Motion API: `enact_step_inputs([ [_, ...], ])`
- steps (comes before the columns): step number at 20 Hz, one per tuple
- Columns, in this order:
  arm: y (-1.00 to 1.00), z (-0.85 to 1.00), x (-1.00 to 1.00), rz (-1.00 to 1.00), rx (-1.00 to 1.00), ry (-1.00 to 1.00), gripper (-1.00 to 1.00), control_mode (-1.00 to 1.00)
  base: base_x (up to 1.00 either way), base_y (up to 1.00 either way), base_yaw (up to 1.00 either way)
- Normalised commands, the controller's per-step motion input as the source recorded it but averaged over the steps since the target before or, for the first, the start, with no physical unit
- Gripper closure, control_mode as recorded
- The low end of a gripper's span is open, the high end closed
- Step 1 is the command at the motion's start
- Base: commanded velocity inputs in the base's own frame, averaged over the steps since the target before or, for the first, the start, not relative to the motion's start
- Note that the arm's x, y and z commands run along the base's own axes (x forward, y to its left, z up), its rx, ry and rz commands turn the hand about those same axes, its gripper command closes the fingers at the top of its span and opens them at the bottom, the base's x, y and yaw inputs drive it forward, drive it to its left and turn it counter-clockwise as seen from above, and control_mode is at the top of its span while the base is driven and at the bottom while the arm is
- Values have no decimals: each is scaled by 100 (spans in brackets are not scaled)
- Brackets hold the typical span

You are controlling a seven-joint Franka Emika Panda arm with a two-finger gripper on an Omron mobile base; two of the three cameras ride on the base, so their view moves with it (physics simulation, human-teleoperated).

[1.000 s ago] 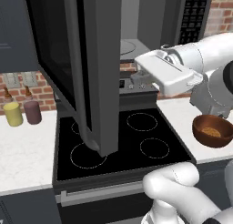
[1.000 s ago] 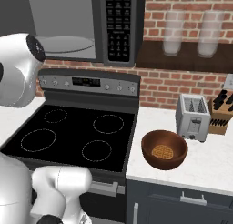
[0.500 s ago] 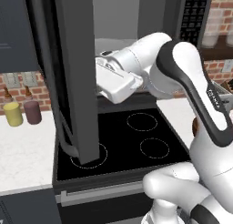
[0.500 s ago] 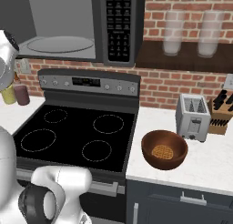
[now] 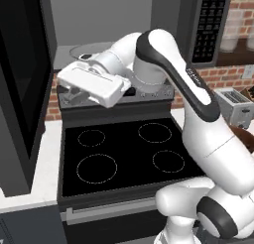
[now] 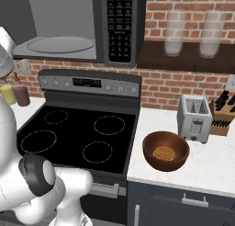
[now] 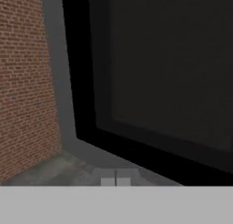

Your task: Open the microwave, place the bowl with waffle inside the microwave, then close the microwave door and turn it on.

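Observation:
The microwave point(image 5: 106, 27) hangs open above the stove, its round glass turntable point(image 6: 59, 44) bare. The microwave door point(image 5: 24, 89) stands swung far out to the left. In the hand view its black window point(image 7: 168, 68) is close in front of my gripper point(image 7: 115, 178), whose fingers are shut together on nothing. My gripper point(image 5: 73, 92) hovers under the microwave's opening, pointing left at the door. The reddish-brown bowl point(image 6: 165, 150) sits on the white counter right of the stove, with the waffle point(image 6: 165, 153) lying in it.
The black stove point(image 6: 78, 138) with its silver control panel point(image 6: 89, 82) lies below the microwave. A toaster point(image 6: 195, 118) and a knife block point(image 6: 221, 115) stand behind the bowl. Two jars point(image 6: 13, 94) stand left of the stove. The keypad strip point(image 6: 120, 25) is right of the opening.
The arm has swung from the right side across the stove to the left. The door has gone from half open to far out on the left. The bowl has not moved.

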Motion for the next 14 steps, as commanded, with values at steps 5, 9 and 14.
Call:
enact_step_inputs([
  [5,-100,0,-19,-17,7,-37,100,-100,0,0,0],
  [9,-100,-33,-39,-29,0,-30,100,-100,0,0,0],
  [14,-96,-70,-10,-54,0,-9,100,-100,0,0,0],
])
